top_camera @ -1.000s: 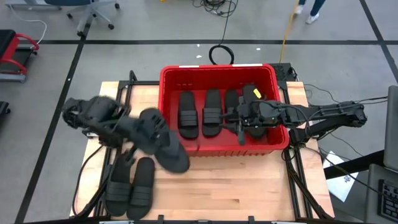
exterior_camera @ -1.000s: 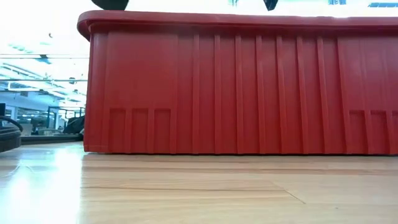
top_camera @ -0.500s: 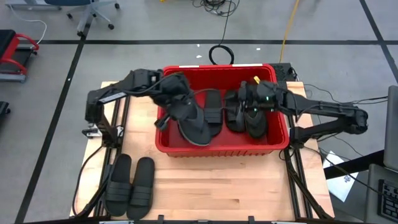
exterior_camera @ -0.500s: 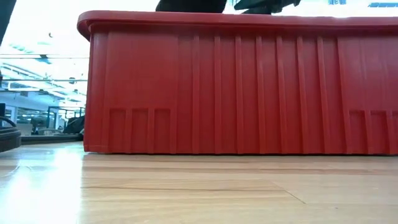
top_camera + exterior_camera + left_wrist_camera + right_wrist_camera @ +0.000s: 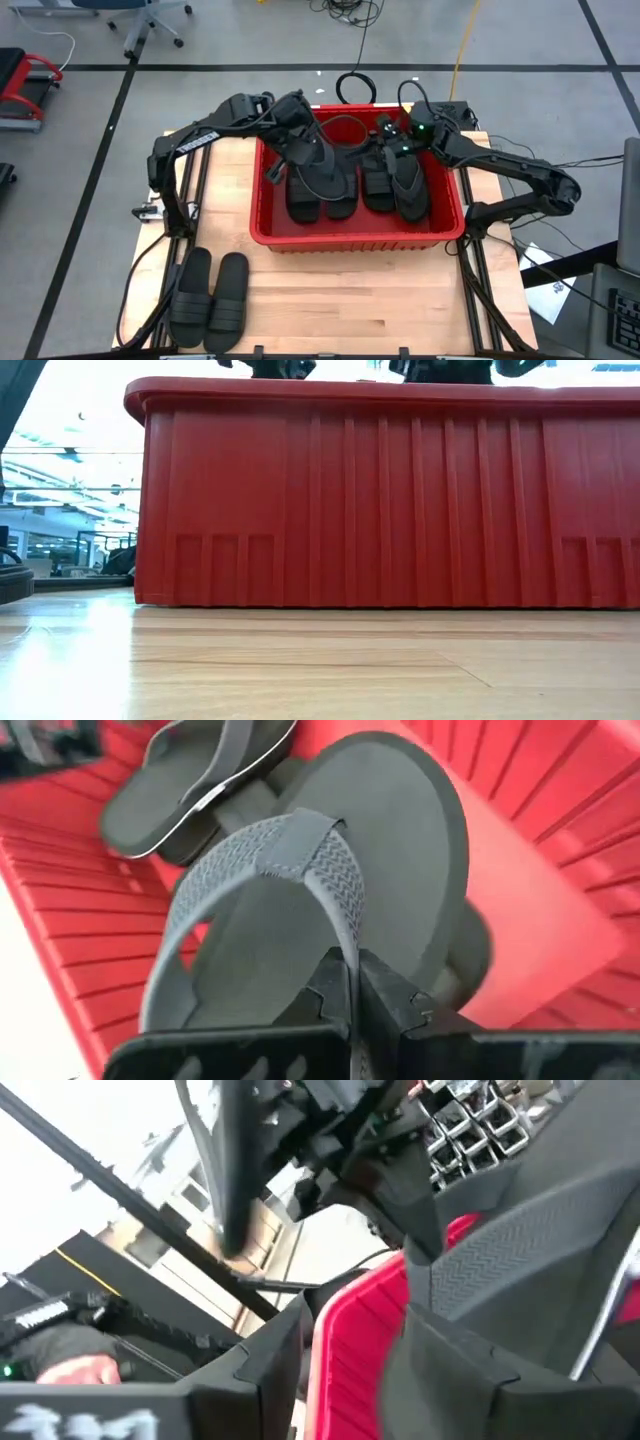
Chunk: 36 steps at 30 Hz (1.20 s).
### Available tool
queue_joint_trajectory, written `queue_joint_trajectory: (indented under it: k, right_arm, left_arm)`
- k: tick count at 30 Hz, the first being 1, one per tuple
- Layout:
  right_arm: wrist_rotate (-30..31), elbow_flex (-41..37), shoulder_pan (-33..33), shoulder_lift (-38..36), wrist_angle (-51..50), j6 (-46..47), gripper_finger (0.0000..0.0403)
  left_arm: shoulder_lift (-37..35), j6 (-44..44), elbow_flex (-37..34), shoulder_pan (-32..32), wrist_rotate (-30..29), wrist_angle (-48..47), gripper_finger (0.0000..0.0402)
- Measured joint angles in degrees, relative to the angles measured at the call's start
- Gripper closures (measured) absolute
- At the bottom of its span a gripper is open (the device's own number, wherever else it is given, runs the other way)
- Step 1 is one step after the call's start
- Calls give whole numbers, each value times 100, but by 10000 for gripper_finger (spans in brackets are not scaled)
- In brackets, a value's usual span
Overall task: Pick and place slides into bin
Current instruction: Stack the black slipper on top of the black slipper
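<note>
The left hand (image 5: 352, 995) is clamped on the strap of a thong flip-flop (image 5: 330, 910), holding it over the far left part of the red bin (image 5: 350, 238). The right hand (image 5: 392, 140) hovers over the bin's far right side; I cannot tell its grip. Several slides (image 5: 360, 185) lie in the bin, and a ribbed pair (image 5: 210, 298) sits on the worktop (image 5: 360, 300), near left.

Even overhead light; low view's backdrop blown out white, right wrist view blurred.
</note>
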Motion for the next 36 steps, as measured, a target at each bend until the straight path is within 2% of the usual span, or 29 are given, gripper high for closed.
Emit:
queue_joint_trajectory:
  k: [8,20,36]
  right_arm:
    - [-179,0,-108,797,779,1121,226]
    - [-181,-4,-278,1467,2054,2370,223]
    - [-770,-4,-742,1486,1922,2423,223]
  left_arm:
    - [34,570,1,252,-53,149,401]
    - [17,494,1,324,182,212,401]
    - [-117,451,7,230,61,156,401]
